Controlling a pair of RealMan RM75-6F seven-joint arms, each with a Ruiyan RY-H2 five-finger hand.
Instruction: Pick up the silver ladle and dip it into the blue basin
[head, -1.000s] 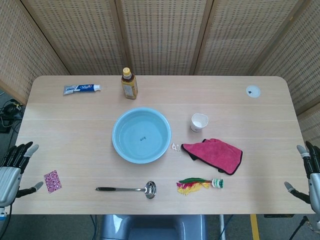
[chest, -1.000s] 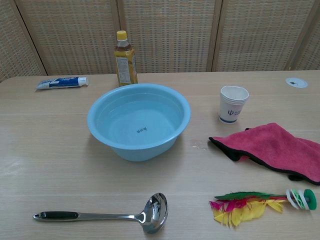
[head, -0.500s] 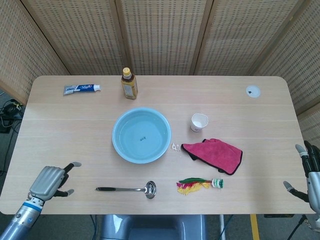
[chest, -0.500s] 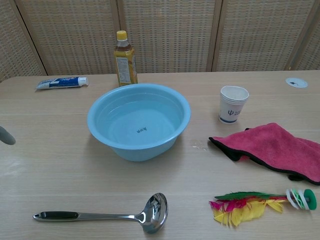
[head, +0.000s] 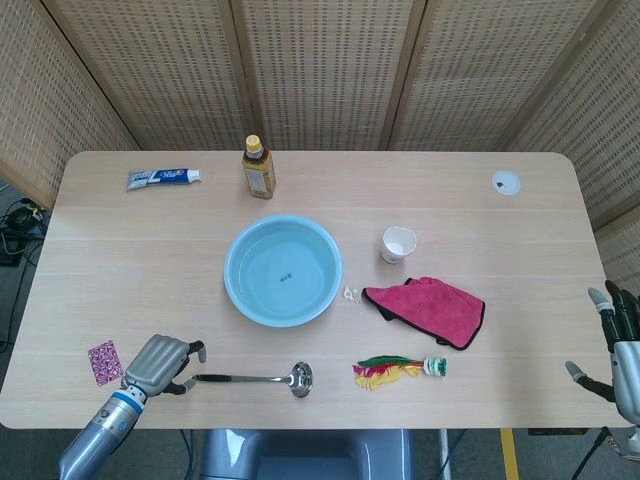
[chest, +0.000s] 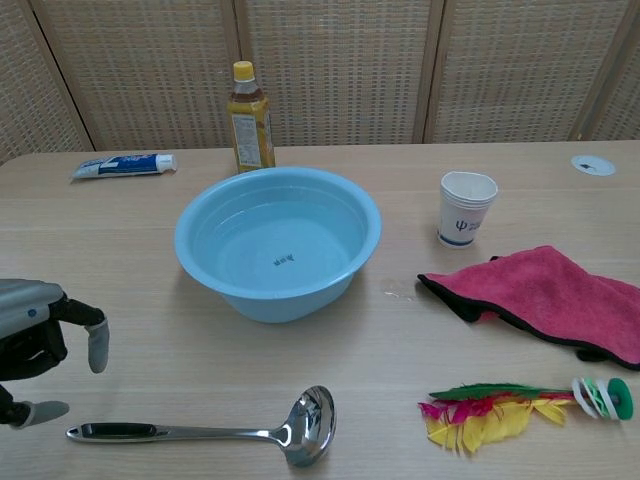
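Your left hand hovered over the near edge of the table, just beside the dark grip end of the silver ladle, with its fingers curled downward but apart and nothing held in them (in the chest view one fingertip sat close to the handle, though I could not tell whether it touched). The ladle lay flat on the wood, handle pointing toward that hand and bowl facing up at the other end. Just left of the hand lay a small pink patterned card. Beyond the ladle, toward the middle of the table, stood the blue basin, holding what looked like clear water. To the right of the ladle's bowl lay a feathered shuttlecock in green, red and yellow, and behind it a crumpled pink cloth with a dark border. A white paper cup stood upright between the cloth and the basin. At the far side stood a yellow-capped bottle, with a toothpaste tube lying to its left. Your right hand stayed out past the table's right edge, fingers spread and empty.
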